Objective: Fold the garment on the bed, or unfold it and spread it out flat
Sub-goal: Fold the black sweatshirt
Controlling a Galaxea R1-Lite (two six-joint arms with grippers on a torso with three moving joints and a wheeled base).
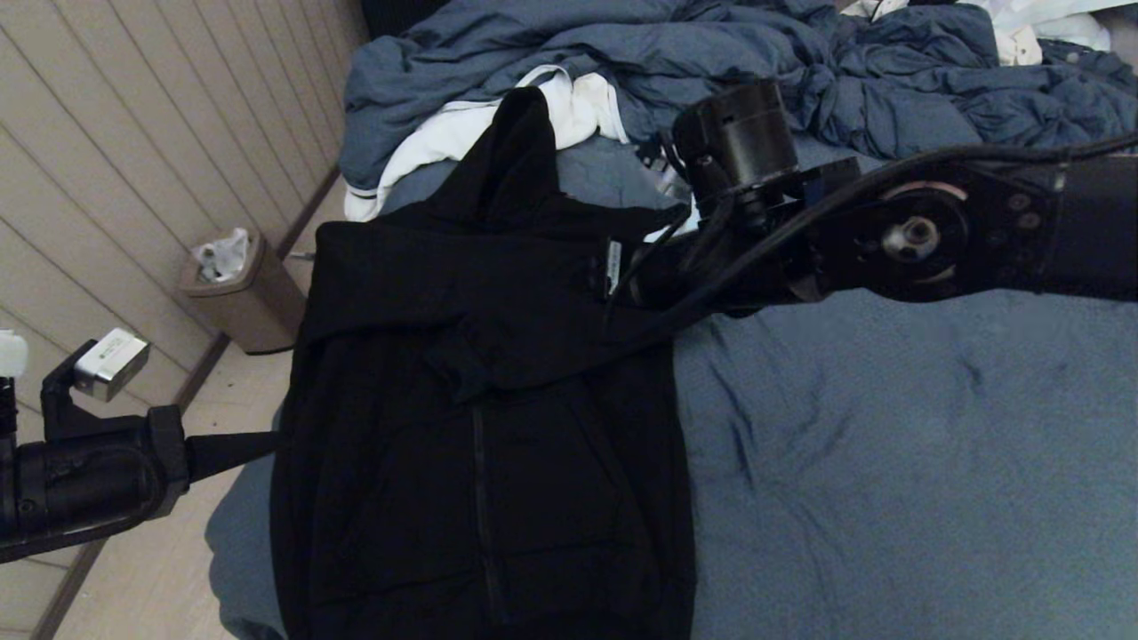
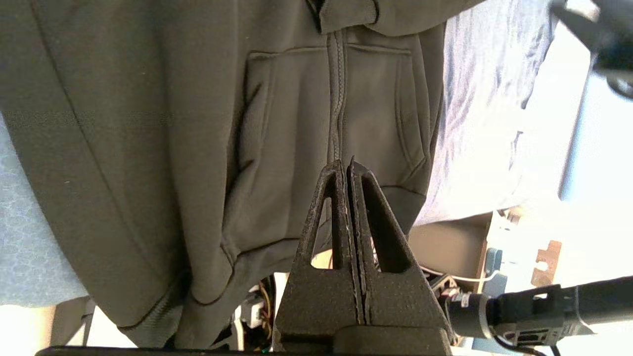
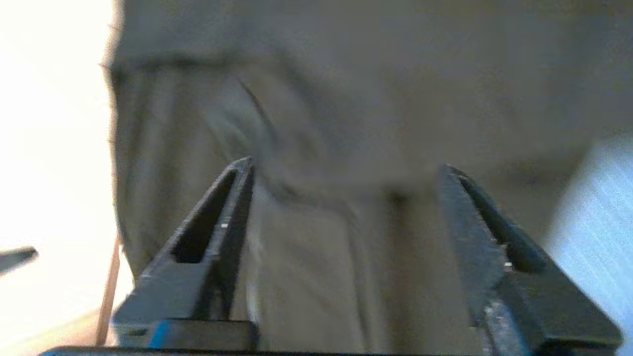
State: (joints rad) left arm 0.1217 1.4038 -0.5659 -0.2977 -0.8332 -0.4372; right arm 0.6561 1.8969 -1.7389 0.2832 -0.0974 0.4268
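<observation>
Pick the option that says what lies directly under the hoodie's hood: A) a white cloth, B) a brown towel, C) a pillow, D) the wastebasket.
A: the hood of the garment overlaps a white cloth on the bed.

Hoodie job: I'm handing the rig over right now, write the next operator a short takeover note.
Left claw: shut, empty, parked off the bed's left edge beside the hoodie.
Right claw: open, holding nothing, over the hoodie's upper right part; its tips are hidden in the head view.
Hoodie lies front up along the left edge of the bed, zipper closed, hood toward the rumpled duvet and white cloth.
Done: a sleeve looks folded across the chest.
Left: probably the remaining folds; the left side and hem hang over the bed edge.
</observation>
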